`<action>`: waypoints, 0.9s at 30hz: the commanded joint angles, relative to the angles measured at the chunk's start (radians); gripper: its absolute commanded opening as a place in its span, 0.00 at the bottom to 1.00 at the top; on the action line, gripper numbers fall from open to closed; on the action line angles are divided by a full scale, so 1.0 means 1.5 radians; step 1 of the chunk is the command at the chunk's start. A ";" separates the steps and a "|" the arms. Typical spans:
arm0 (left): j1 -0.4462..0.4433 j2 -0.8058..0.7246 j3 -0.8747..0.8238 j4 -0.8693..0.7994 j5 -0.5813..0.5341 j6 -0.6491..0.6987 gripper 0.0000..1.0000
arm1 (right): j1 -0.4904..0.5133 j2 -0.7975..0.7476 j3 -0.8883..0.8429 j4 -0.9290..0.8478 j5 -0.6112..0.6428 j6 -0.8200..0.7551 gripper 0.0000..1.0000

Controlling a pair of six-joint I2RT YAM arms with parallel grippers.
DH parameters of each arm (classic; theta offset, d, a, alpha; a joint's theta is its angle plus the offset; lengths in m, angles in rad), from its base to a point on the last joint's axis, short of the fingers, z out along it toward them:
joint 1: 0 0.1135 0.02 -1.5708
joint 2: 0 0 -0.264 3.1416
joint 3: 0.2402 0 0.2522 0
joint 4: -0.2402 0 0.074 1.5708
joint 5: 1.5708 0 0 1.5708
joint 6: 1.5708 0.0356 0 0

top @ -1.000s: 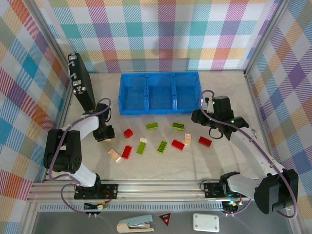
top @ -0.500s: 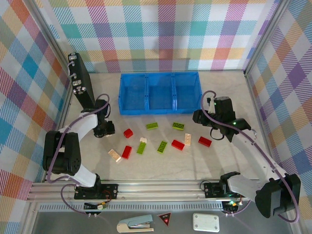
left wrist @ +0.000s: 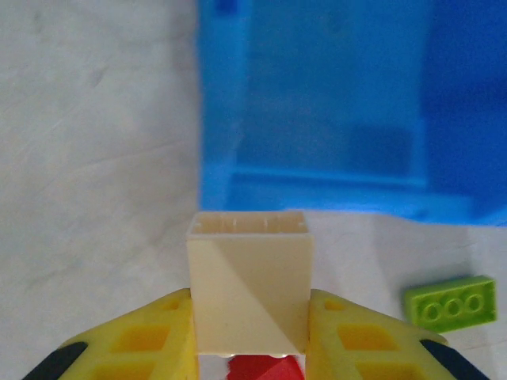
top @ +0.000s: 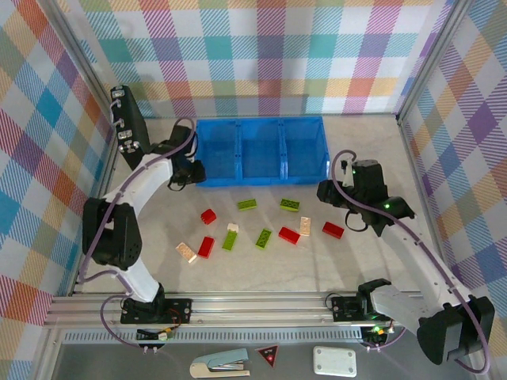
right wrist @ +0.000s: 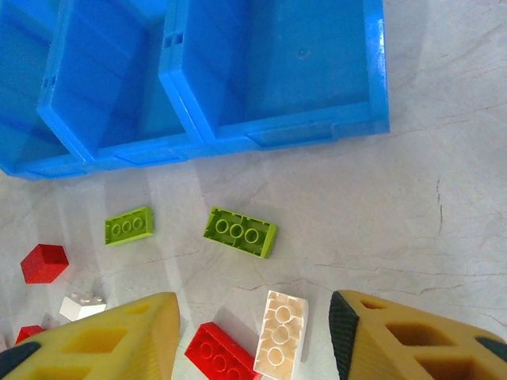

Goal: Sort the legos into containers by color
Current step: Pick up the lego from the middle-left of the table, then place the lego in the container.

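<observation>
Now left tool [left wrist: 249, 328] pinches cream brick [left wrist: 249, 277] (smooth, boxy); blue tray [left wrist: 317, 198] beyond.

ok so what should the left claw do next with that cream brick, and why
Probably carry it over the blue tray and open above the end compartment. The left claw is shut on the cream brick, just short of the tray's wall.

The left arm [top: 141, 180] reaches far forward, its claw [left wrist: 249, 307] clamped on a cream lego [left wrist: 249, 273]. The right claw [right wrist: 253, 310] hangs, jaws parted.
</observation>
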 commanded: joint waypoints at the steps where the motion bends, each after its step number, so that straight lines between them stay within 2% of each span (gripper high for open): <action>1: -0.021 0.043 0.062 -0.033 0.007 -0.008 0.31 | -0.003 -0.018 -0.007 -0.025 0.014 -0.012 0.54; 15: -0.051 0.294 0.314 -0.067 -0.040 0.035 0.31 | -0.003 -0.036 -0.003 -0.062 0.031 -0.019 0.54; 24: -0.051 0.390 0.374 -0.065 -0.045 0.043 0.31 | -0.003 -0.063 -0.013 -0.083 0.040 -0.019 0.55; 27: -0.051 0.404 0.379 -0.063 -0.042 0.043 0.31 | -0.003 -0.065 -0.016 -0.087 0.033 -0.022 0.59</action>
